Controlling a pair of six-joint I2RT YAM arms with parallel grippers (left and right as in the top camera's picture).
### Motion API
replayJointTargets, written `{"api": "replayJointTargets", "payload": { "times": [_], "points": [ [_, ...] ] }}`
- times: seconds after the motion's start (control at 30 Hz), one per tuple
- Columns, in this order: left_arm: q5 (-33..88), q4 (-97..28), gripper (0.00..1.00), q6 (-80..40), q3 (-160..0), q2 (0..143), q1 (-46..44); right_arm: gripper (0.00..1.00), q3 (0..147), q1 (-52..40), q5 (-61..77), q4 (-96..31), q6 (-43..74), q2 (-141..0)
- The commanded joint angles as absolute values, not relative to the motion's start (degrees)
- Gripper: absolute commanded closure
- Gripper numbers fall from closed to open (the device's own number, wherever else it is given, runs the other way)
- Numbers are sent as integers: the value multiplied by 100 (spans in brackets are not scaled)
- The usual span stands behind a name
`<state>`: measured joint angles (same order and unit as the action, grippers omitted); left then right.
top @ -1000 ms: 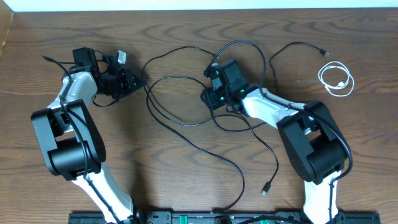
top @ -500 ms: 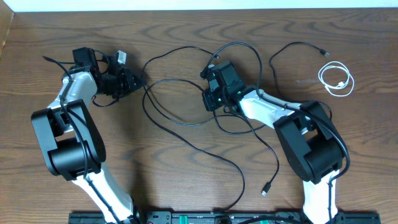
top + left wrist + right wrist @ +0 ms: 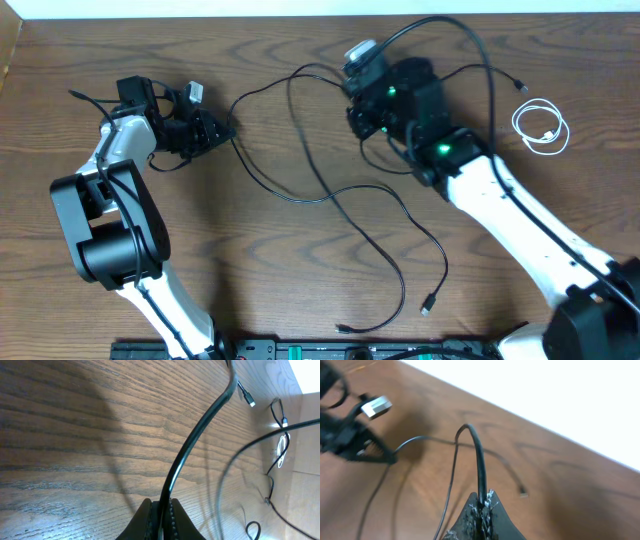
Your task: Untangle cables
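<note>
Two long black cables (image 3: 330,195) lie crossed over the middle of the table, with plug ends near the front (image 3: 428,305). My left gripper (image 3: 226,131) rests low at the left, shut on one black cable partway along its length. My right gripper (image 3: 368,112) is raised at the back centre, shut on a black cable (image 3: 479,460) that arches up over it (image 3: 440,22). The white cable (image 3: 540,128) lies coiled at the far right, apart from the black ones; it also shows in the left wrist view (image 3: 282,450).
A black plug end (image 3: 520,86) lies near the white coil. The table's back edge meets a white wall (image 3: 560,395). My left arm's gripper (image 3: 367,445) shows in the right wrist view. The arm bases stand along the front edge.
My right gripper has lifted and moved up and right with the black cable in it, drawing the tangled loops apart and stretching them across the table. The left arm has not moved.
</note>
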<state>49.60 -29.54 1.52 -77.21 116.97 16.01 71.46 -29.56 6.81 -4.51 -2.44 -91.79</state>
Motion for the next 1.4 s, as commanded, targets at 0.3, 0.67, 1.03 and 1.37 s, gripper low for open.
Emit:
{"api": "replayJointTargets", "payload": {
  "times": [0.3, 0.67, 1.03, 1.37],
  "points": [
    [4991, -2950, 92, 161, -7780, 11745, 1594, 99, 7155, -1511, -1295, -652, 1466, -8755],
    [4991, -2950, 92, 161, -7780, 11745, 1594, 99, 7144, -158, -1295, -2165, 3035, -9303],
    [4991, -2947, 92, 161, -7780, 11745, 1594, 69, 7144, 362, -1225, -2834, 4995, -10044],
    [4989, -2945, 91, 161, -7780, 11745, 1594, 19, 7144, 285, -794, -2980, 4989, -10084]
  ]
}}
